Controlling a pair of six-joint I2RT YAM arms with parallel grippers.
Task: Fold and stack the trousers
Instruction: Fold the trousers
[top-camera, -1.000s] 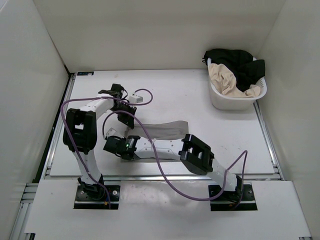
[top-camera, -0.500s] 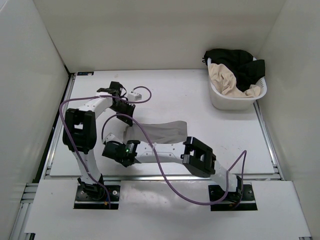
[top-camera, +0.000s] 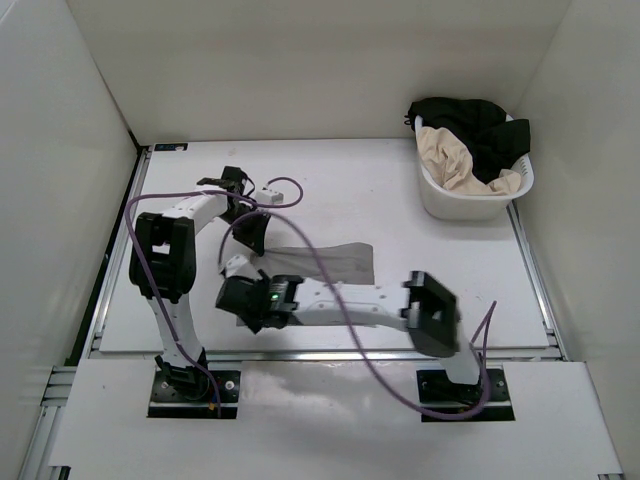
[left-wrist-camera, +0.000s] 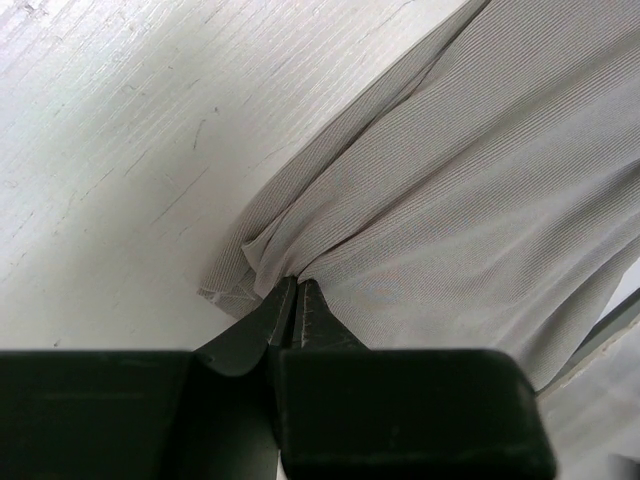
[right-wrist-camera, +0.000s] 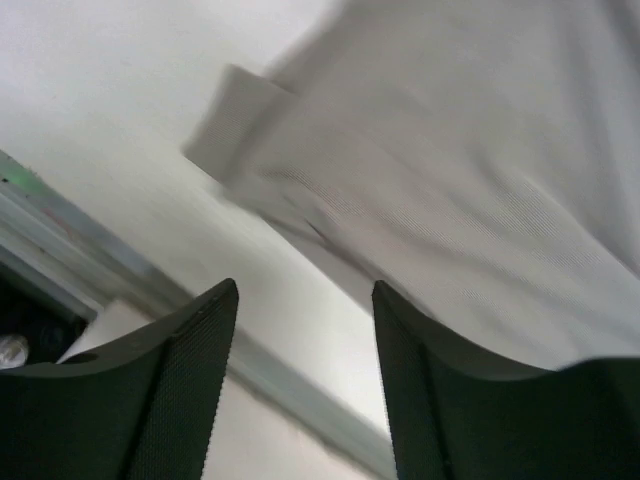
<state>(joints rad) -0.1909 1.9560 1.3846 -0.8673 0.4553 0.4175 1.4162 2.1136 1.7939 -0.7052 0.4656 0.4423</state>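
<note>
Trousers (top-camera: 335, 262), mid-grey and thin, are lying on the white table (top-camera: 400, 190) in the overhead view. They are sitting left of the middle and toward the near edge, showing as a flat band running left to right. Both my arms are reaching in over the left end of the cloth. My left gripper (top-camera: 250, 236) is pointing down at the far side of that end. My right gripper (top-camera: 236, 297) is sitting just nearer, by the near left corner. From up here I cannot tell how wide either one is standing. A white basket (top-camera: 465, 205) of black and cream clothes (top-camera: 470, 125) is standing well apart, in the far right corner.

In the left wrist view, my left gripper (left-wrist-camera: 292, 298) is pinching fully closed on an edge of the trousers (left-wrist-camera: 460, 190). The finely ribbed grey cloth is bunching into small creases where the tips are meeting. From there it is spreading up and to the right across the table (left-wrist-camera: 110, 150).

In the right wrist view, which is blurred, my right gripper (right-wrist-camera: 305, 295) is standing apart with a clear gap and is holding nothing. The trousers (right-wrist-camera: 470, 160) are lying beyond the tips, filling the upper right, with a small folded corner poking out to the left. The pale table (right-wrist-camera: 100, 60) and its metal edge rail (right-wrist-camera: 60, 230) are showing at the lower left.
</note>
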